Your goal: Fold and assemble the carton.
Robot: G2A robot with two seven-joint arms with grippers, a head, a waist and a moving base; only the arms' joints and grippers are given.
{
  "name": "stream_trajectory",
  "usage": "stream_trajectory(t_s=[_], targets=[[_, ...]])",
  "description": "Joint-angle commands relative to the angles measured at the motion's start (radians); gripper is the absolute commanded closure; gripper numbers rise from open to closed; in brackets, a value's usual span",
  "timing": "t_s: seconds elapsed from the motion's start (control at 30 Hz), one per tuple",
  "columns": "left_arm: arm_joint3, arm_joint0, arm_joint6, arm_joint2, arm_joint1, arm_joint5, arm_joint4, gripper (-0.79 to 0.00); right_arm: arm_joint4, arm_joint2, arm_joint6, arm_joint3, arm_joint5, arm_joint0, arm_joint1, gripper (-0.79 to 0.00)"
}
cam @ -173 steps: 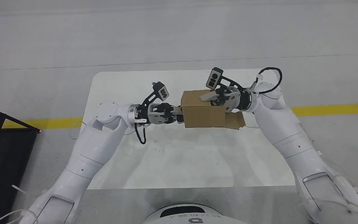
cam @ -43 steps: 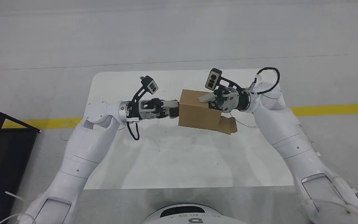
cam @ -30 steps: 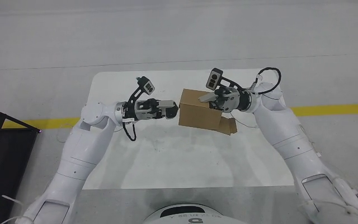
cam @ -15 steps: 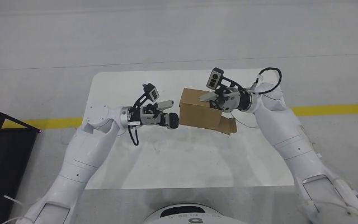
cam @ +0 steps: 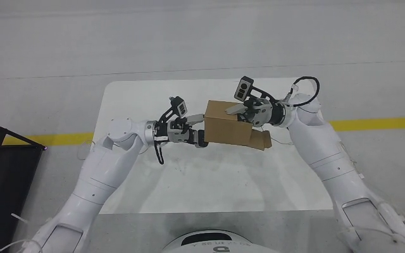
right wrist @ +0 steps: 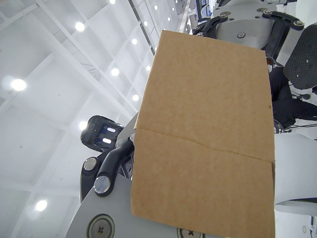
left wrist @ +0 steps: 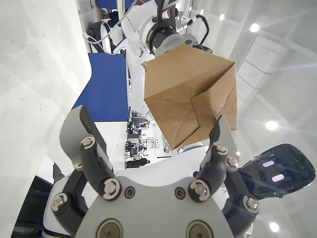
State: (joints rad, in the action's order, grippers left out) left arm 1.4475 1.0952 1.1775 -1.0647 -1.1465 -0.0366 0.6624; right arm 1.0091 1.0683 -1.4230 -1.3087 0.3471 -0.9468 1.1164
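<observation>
A brown carton [cam: 231,124] hangs above the white table [cam: 126,101], with a loose flap [cam: 262,139] hanging at its right end. My right gripper [cam: 243,111] is shut on the carton's top panel near the back edge. In the right wrist view the carton [right wrist: 203,125] hides that gripper's fingertips. My left gripper [cam: 200,131] stands open at the carton's left end. In the left wrist view the carton's folded end [left wrist: 188,92] sits just beyond the open left gripper [left wrist: 151,117], and one fingertip [left wrist: 219,127] overlaps its lower corner; contact cannot be told.
A black frame [cam: 12,164] stands on the floor at the left. A yellow floor line [cam: 57,138] runs under the table. The table's near half [cam: 215,183] is bare.
My left gripper backed off from the carton's left end, opened and dropped lower, then came back to that end. The right arm and the carton have barely moved.
</observation>
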Motion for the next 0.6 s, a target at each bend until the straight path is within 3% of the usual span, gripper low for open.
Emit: stream_trajectory(t_s=[0.0, 0.57], targets=[[-0.004, -0.003, 0.0, 0.004, -0.001, 0.0, 0.0, -0.785, -0.002, -0.002, 0.0, -0.001, 0.001, 0.001, 0.0, 0.0], [-0.01, -0.017, -0.013, 0.036, -0.007, -0.009, -0.023, -0.785, -0.008, -0.005, 0.001, -0.007, -0.002, 0.0, 0.002, 0.0]])
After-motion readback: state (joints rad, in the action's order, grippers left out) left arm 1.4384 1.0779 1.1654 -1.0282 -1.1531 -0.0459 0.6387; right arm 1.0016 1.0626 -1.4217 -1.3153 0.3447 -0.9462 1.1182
